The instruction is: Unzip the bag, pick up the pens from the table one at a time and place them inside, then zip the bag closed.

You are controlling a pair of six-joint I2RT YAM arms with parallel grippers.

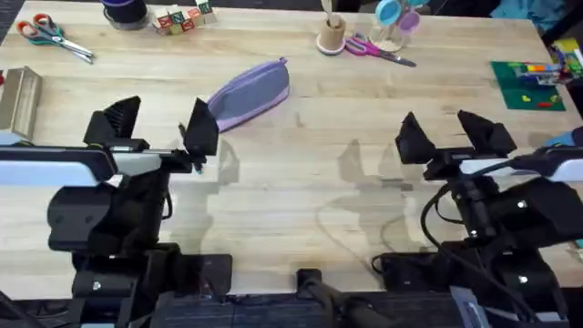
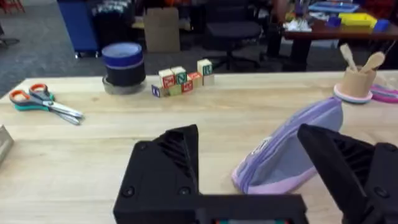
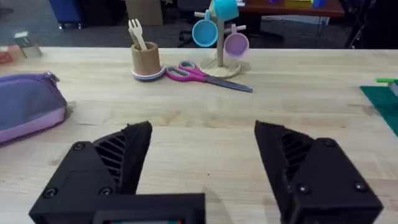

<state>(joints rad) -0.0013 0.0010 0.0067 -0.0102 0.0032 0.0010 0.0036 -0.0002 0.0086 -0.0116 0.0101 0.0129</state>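
Observation:
The bag, a lavender pouch with a grey side panel, lies slanted on the table left of centre; its zipper looks closed. My left gripper stands open just to the near left of it, the right finger close to the pouch's lower end. In the left wrist view the bag lies between and beyond the open fingers of the left gripper. My right gripper is open over bare wood on the right side, holding nothing. From the right wrist view the bag lies far off beside the right gripper. The pens are mostly out of view.
Along the far edge stand orange-handled scissors, a dark blue roll, letter blocks, a wooden cup, pink scissors and a mug tree. A green mat lies far right, a metal tray far left.

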